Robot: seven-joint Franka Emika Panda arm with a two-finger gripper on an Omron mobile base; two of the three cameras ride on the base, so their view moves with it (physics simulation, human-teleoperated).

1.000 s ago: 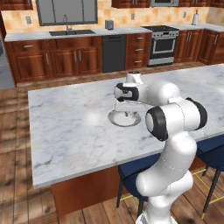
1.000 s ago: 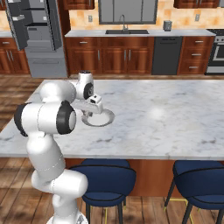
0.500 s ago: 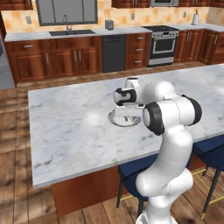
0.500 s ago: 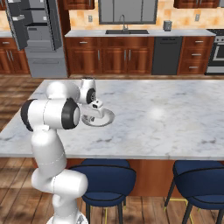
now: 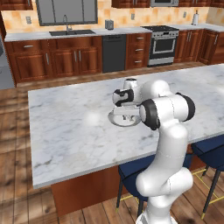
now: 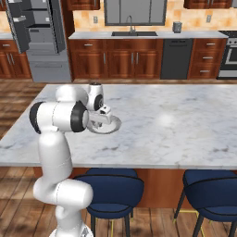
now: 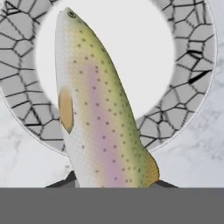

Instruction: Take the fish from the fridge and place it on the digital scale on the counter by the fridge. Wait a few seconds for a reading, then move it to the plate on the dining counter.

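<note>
— Where the open fridge (image 6: 39, 39) stands at far left in the right base view, what comes next across the room?

— Reddish wood cabinets, then the dining counter (image 6: 185, 125), a broad slab of white-grey veined marble, with dark-blue stools (image 6: 109, 187) under its near edge.

— And on the marble?

— A round shallow plate (image 7: 183, 70), smooth white in the middle, its rim crazed with dark lines.

— The fish (image 7: 98, 113)?

— Slender, speckled, olive down the back with a pink stripe, head out over the plate's white centre. The jaws (image 7: 113, 183) are clamped on its tail end, holding it above the plate.
</note>
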